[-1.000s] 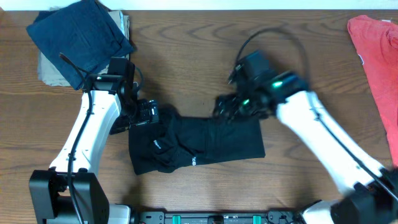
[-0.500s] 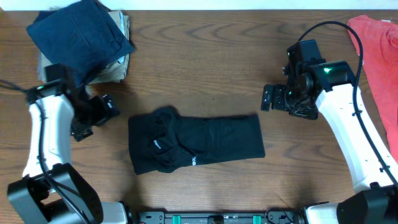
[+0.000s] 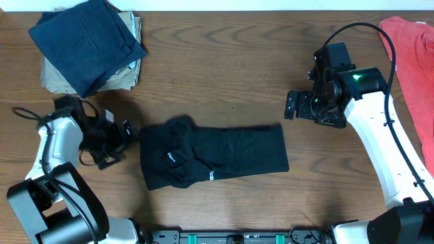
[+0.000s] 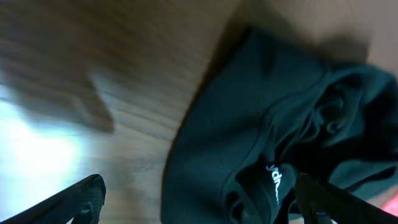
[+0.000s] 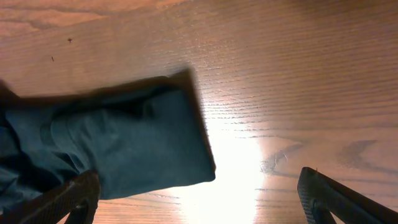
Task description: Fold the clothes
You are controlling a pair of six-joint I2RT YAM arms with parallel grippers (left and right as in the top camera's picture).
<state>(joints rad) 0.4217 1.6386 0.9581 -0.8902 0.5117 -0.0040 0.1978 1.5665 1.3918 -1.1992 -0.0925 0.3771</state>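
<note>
T-shirt entire, overhead view only.

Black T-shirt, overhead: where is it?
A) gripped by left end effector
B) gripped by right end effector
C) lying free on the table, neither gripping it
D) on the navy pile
C: the black T-shirt lies on the table, with the left end effector and right end effector open beside it.

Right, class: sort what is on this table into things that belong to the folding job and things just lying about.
Belongs to the job:
- black T-shirt, partly folded, mid-table
- left gripper and right gripper, both open and empty

Lying about:
- navy folded garment, far left corner
- tan cloth beneath it
- red garment, right edge
</note>
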